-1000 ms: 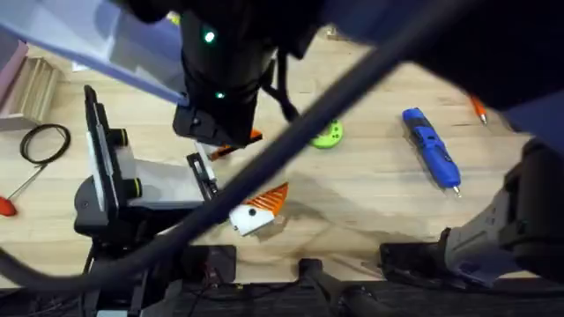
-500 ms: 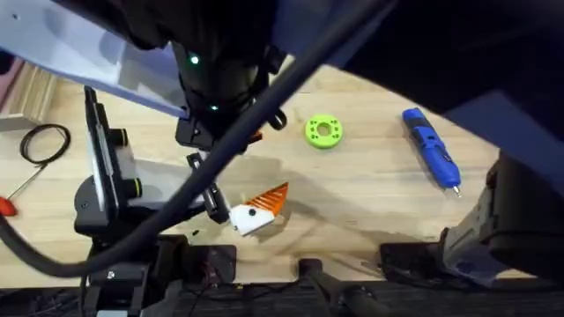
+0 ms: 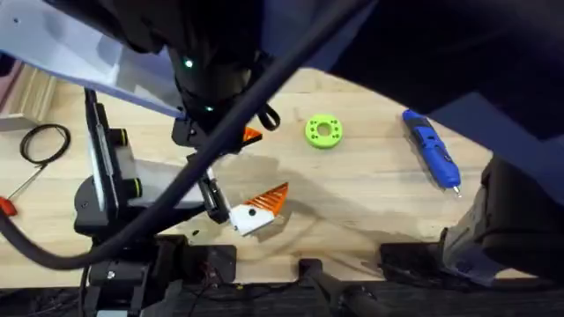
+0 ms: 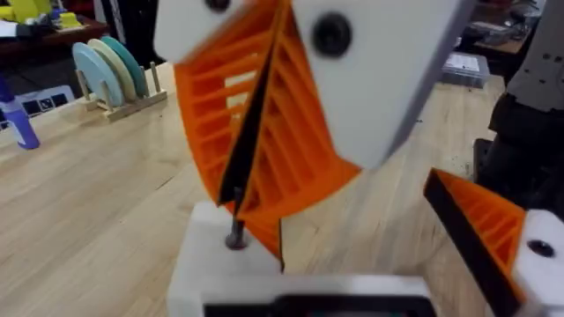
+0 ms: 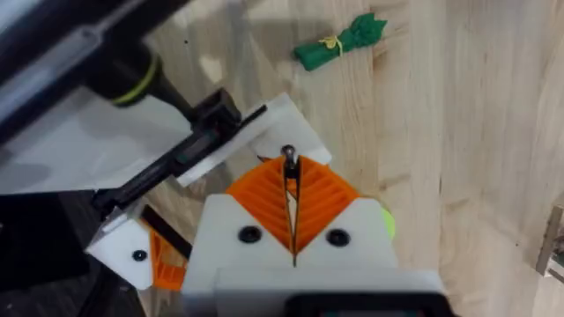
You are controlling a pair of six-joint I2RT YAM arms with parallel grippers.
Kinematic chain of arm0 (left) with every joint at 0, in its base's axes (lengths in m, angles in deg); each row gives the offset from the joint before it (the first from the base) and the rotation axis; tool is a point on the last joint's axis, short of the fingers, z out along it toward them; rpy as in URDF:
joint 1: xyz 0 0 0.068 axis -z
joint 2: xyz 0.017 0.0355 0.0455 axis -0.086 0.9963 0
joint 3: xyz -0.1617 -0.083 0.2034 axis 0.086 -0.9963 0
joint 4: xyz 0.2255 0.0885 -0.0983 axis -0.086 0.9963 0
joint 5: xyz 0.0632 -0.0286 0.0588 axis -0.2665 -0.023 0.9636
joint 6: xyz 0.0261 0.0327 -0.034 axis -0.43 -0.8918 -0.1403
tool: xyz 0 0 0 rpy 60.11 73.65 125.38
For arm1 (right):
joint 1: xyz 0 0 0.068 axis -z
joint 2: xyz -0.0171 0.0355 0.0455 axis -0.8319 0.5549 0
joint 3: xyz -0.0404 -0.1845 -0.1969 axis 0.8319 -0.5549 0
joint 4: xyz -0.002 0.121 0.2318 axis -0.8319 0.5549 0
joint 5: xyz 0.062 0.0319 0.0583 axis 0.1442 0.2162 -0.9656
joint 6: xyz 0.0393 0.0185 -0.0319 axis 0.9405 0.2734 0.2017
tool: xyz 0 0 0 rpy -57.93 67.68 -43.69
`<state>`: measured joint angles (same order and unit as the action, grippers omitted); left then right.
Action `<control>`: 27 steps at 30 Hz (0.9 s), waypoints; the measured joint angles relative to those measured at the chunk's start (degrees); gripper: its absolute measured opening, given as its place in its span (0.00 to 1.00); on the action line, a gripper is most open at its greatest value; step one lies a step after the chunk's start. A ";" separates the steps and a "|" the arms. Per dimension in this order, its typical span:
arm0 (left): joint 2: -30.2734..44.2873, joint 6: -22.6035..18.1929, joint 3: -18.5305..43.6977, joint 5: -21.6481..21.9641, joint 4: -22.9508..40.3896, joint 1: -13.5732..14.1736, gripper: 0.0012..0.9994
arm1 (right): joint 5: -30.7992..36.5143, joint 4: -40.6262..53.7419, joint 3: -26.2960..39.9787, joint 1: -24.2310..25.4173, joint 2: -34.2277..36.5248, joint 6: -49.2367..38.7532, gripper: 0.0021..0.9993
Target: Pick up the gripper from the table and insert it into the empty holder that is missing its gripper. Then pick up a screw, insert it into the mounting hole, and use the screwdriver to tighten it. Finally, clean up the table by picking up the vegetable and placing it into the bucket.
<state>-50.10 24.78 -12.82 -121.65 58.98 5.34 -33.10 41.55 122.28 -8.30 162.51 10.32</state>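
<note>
Right now the right gripper [image 5: 292, 176] is clamped narrow on a screw [image 5: 288, 155]. Its orange ribbed pads are pressed face to face and the small dark round head pokes out past the tips. In the left wrist view the screw's tip [image 4: 236, 236] touches the top of the holder [image 4: 211, 264], a white blocky plastic finger base. An orange ribbed piece that looks like the gripper [image 4: 267, 239] sits against the holder just under the pads; can't tell if it's fully seated. The right arm hangs close under the overhead camera as a big dark mass with green LEDs, wrist pitched down over the holder. The left gripper [image 3: 236, 204] is held well above the table [image 3: 370, 194], which is pale wood grain. Its claw is wide, with the far white finger and its orange ribbed pad well apart from the holder. The screwdriver [image 3: 432, 150], a chunky blue cylinder with a silver tip, lies flat to the right with open wood around it. A round green disc [image 3: 323, 132] with holes sits between it and the arm. The vegetable [image 5: 339, 44], a small dark green bundle, lies on bare wood apart from the holder. At far left are a black cable loop [image 3: 44, 141] and a red-handled tool [image 3: 7, 205] at the edge.
</note>
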 joint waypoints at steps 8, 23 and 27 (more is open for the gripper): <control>0.02 0.00 0.00 0.00 0.00 0.00 0.99 | 0.00 0.02 0.00 0.00 0.03 0.02 0.00; 0.00 -0.02 0.02 0.00 -0.02 0.00 0.99 | -0.02 0.26 -0.04 0.00 1.42 0.00 0.00; 0.02 -0.01 0.00 0.00 -0.02 0.00 0.99 | -0.02 0.26 -0.04 0.00 1.41 0.01 0.00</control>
<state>-50.08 24.78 -12.82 -121.65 58.95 5.34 -33.12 41.81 122.23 -8.30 163.92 10.32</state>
